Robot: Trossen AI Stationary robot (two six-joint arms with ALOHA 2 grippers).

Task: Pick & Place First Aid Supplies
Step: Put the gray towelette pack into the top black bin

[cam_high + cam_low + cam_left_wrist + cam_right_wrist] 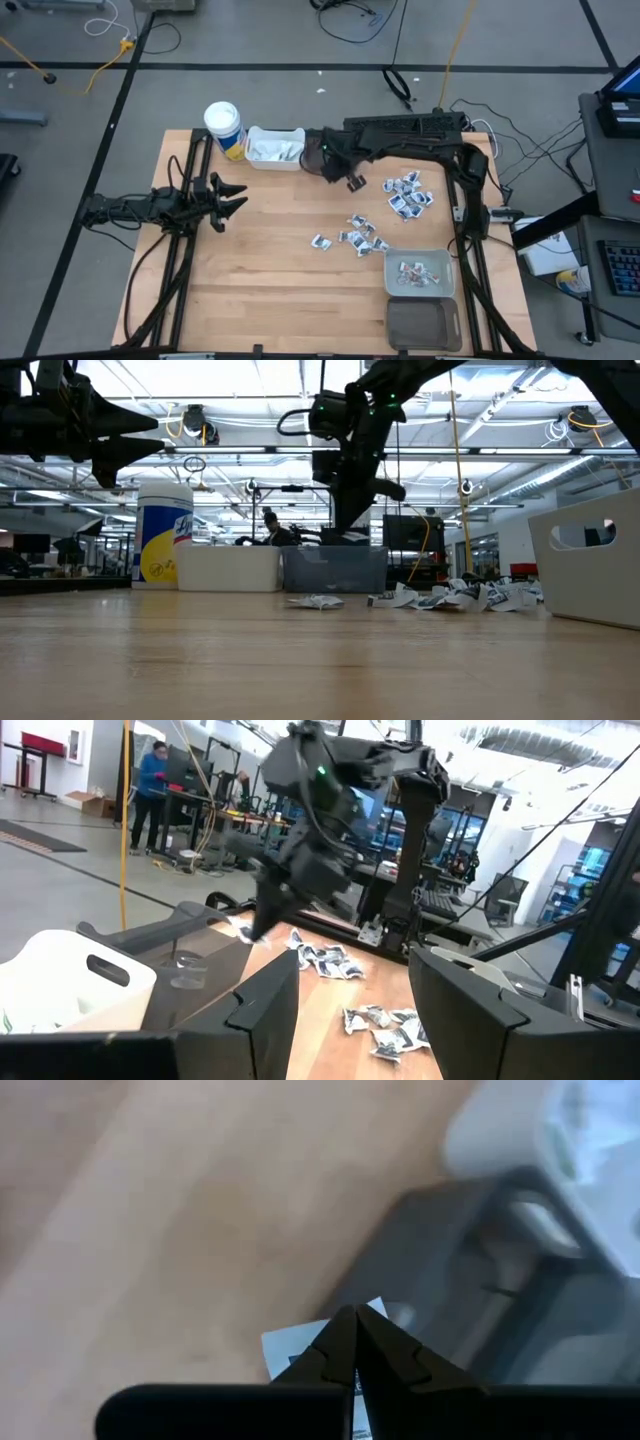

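Small white and silvery packets lie flat in two loose clusters on the wooden table (405, 195) (360, 240), and show low in the low view (450, 597). More lie in the white bin (275, 148) and the grey bin (420, 272). My right gripper (355, 183) (355, 1320) hangs above the table at the far middle, shut on one packet (300, 1345), over a dark translucent bin (470, 1290) (335, 570) that stands beside the white bin. My left gripper (235, 200) (350, 1010) waits open and raised at the table's left side. My right gripper pinches one white packet by an edge (322, 1332) between its two shut fingers, which point down from above. The packet is lifted clear of the table and sticks out sideways at the fingertips (245, 932). The fingers hide the rest of it.
A white cup with a yellow band (224, 128) stands at the far left, next to the white bin. A dark bin (423, 322) sits at the near right, just nearer than the grey bin. Bare wood stretches across the table's middle and near left. People stand in the room beyond.
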